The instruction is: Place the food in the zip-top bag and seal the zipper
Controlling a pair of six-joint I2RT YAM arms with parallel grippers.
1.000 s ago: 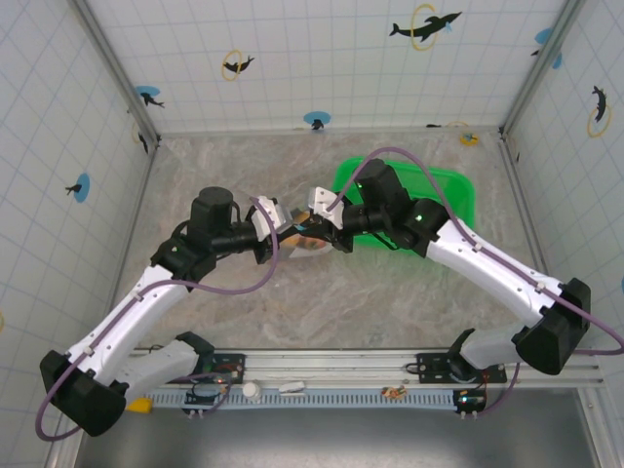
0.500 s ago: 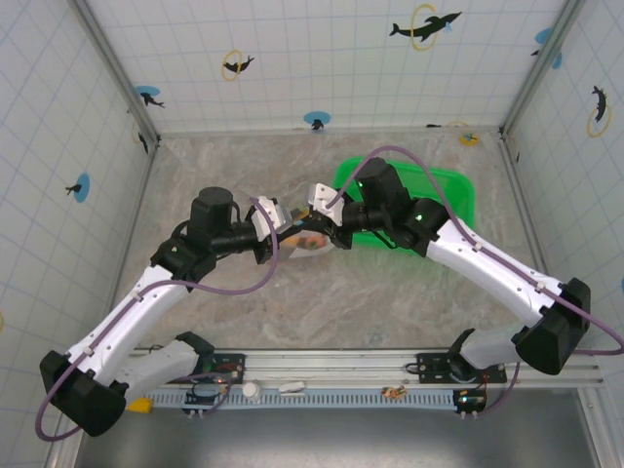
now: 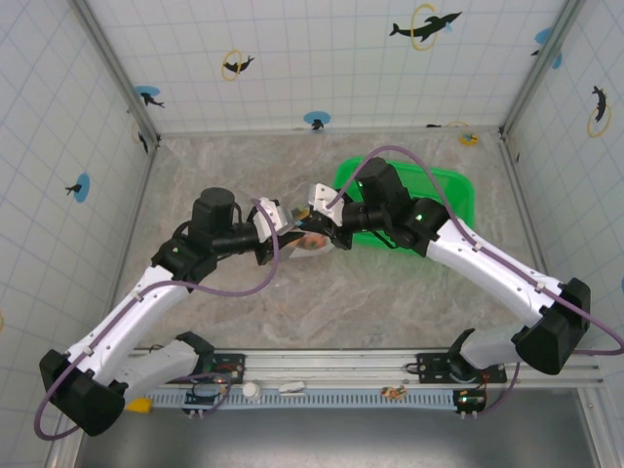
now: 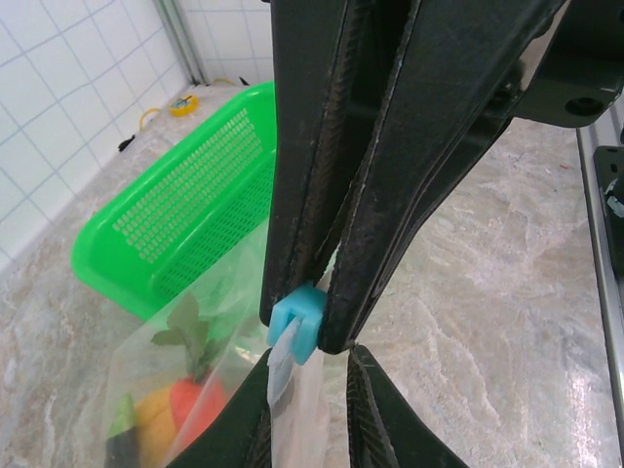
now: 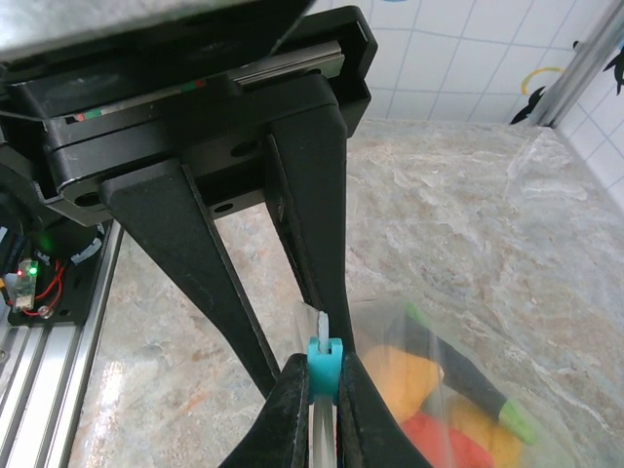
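**Right gripper [image 5: 324,366] clamped on the zipper's blue slider [image 4: 295,327]**

Right gripper fingers, both dark, are pressed together on the blue slider, which sits squeezed between their tips at the mouth of the zip-top bag [image 4: 156,380]. In the left wrist view these fingers come down from above and meet on the slider. In the right wrist view they rise from the bottom edge with the slider between them, and a short length of the pale zipper [image 5: 320,324] stands up just above it.

The left gripper [image 4: 310,380] faces it from the other side, almost tip to tip. Its fingers stand a little apart, with the bag's top edge and the zipper strip running down through the gap. Whether either pad touches the plastic cannot be told.

The bag sits near the middle of the tabletop [image 3: 341,312], between the two grippers and just beside the near left corner of the green basket [image 3: 444,185]. Its mouth edge is up at the fingertips and its clear body slumps below.

The food [image 5: 419,390] is inside the bag. An orange piece, a red piece, a dark piece with a green end and some green leaves show through the plastic.

From above, the two arms reach in from opposite sides and meet over the bag, the right arm crossing in front of the basket.
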